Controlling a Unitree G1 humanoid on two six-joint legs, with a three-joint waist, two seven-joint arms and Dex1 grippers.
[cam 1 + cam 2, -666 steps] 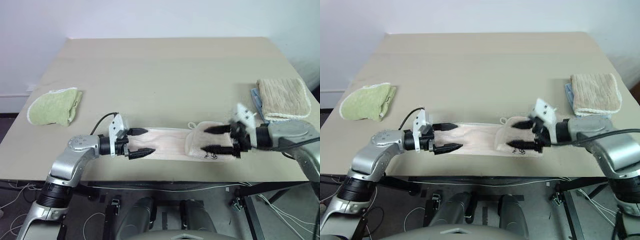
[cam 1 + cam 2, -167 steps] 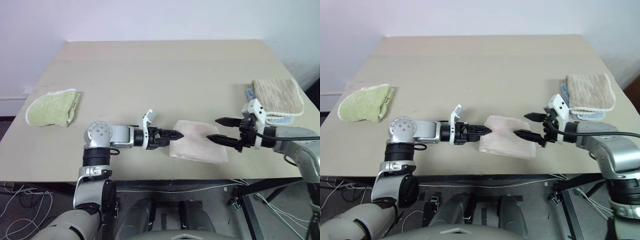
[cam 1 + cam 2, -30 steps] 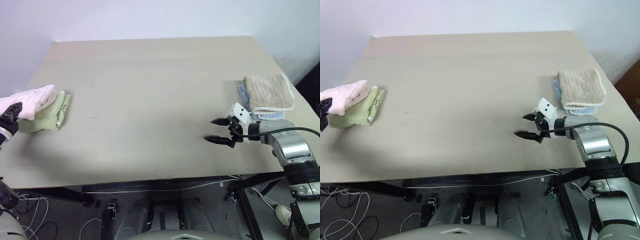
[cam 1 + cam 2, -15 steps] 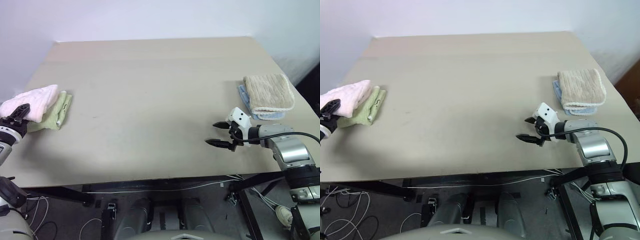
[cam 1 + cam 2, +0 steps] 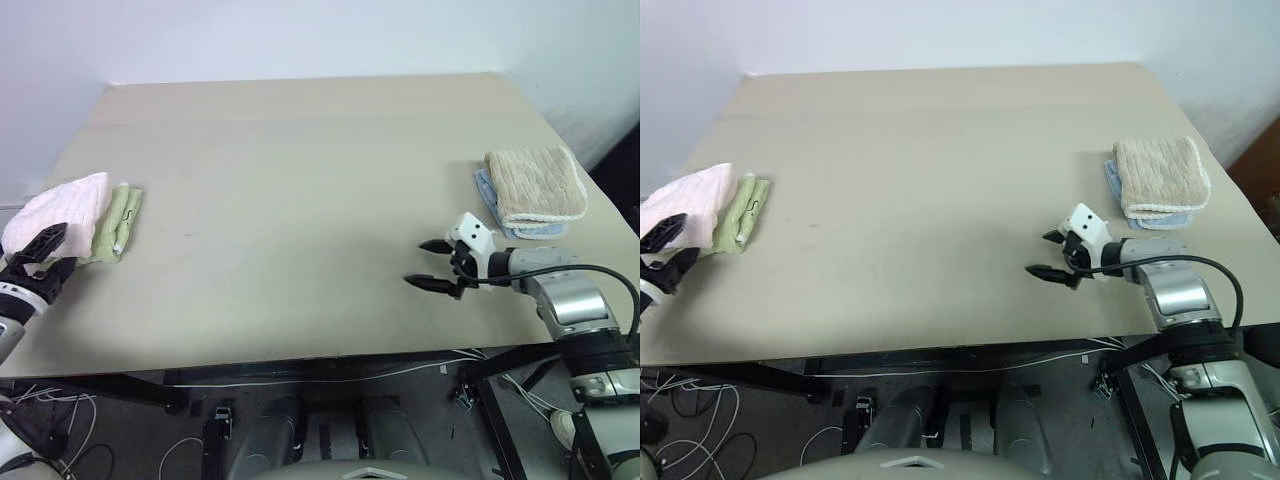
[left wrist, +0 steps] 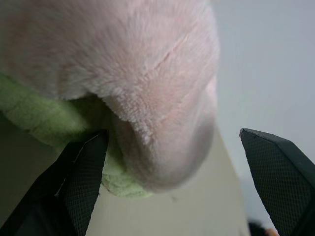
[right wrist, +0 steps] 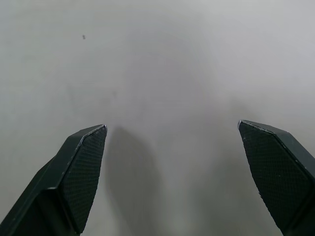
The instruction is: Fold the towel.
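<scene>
Folded towel rests on the light green towel at frame left. Left gripper and right gripper both gape wide, empty. A snagged fingertip on withdrawal could drag the fold open.

A folded pale pink terry towel bulged close in front of the camera, its rounded fold resting on top of a light green towel that showed beneath it and lay on a beige tabletop. The left gripper had its two black, textured fingers spread wide apart on either side of the pink fold, with one finger just beside the green cloth and the other well clear against a plain pale wall. Nothing was clamped between the fingers.
</scene>
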